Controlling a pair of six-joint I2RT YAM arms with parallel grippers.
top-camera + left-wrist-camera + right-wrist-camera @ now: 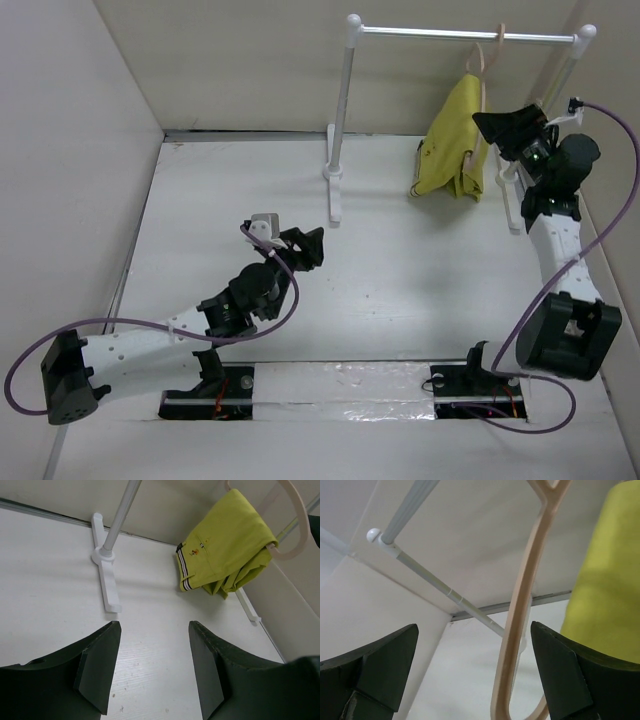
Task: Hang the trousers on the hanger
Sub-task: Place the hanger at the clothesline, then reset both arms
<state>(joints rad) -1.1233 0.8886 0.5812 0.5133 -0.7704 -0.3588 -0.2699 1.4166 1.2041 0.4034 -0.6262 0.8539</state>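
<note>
We note trousers (225,540): soft matt cloth, woven striped waistband. Hanger (521,605): smooth pale plastic, slight sheen. Rack (106,582): smooth white-coated tube, we guess metal; foot looks plastic. Table (45,580): matt white, faint grain. Left gripper (154,640): matt black plastic. Tape strip (340,385): glossy, wrinkled.

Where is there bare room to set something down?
Free: white tabletop centre, between the left foot of the white metal rack and the right arm; also left of that foot. Crowded: back right, with mustard-yellow cloth trousers, pale plastic hanger, right end effector.
</note>
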